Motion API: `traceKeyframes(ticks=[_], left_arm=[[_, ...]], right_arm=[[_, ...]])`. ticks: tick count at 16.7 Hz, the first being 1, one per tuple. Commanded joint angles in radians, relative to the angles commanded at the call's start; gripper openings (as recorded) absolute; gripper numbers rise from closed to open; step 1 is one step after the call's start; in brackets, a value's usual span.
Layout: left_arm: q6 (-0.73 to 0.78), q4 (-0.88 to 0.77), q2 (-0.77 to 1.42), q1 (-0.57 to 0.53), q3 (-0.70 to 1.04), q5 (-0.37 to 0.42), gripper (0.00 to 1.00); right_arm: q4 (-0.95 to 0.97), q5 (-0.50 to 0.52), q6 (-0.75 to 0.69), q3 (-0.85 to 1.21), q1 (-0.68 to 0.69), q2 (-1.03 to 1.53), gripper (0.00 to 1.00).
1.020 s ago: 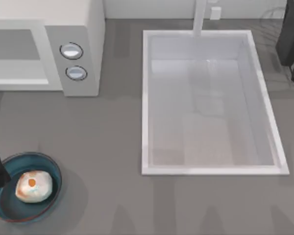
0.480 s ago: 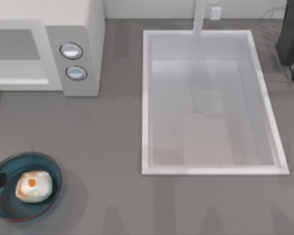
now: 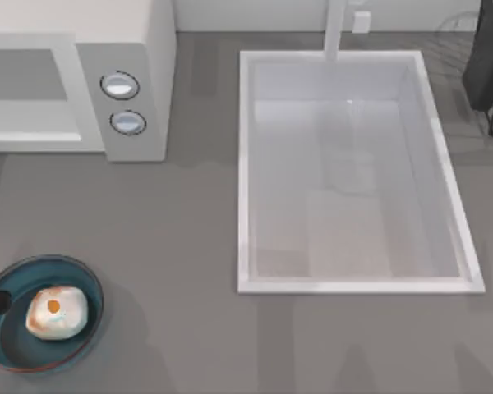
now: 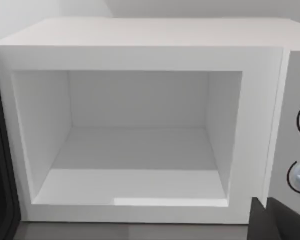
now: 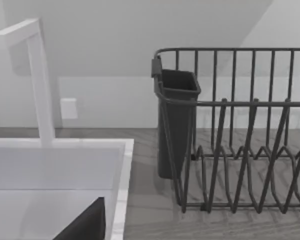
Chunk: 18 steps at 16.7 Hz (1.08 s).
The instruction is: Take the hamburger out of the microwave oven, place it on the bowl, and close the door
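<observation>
Hamburger [image 3: 56,312] sits inside the bowl [image 3: 90,283] at the worktop's [image 3: 181,246] front left. Microwave oven [image 4: 140,55] cavity holds nothing, its front open. Sink [image 3: 245,164] basin holds nothing. Finger state on both grippers: cannot tell.

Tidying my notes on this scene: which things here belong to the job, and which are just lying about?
Job:
hamburger, lying in the bowl
bowl, near left of table
microwave oven, cavity open

Lying about:
sink
faucet
dish rack
</observation>
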Motion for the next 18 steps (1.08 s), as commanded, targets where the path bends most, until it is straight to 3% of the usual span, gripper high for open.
traceKeyframes(ticks=[10,18], left_arm=[[0.0,0.001,0.003,0.016,0.001,0.017,0.0],[0.0,0.018,0.036,0.322,0.018,0.322,0.0]], right_arm=[[0.0,0.0,0.0,0.0,0.0,0.0,1.0],[0.0,0.0,0.0,0.0,0.0,0.0,1.0]])
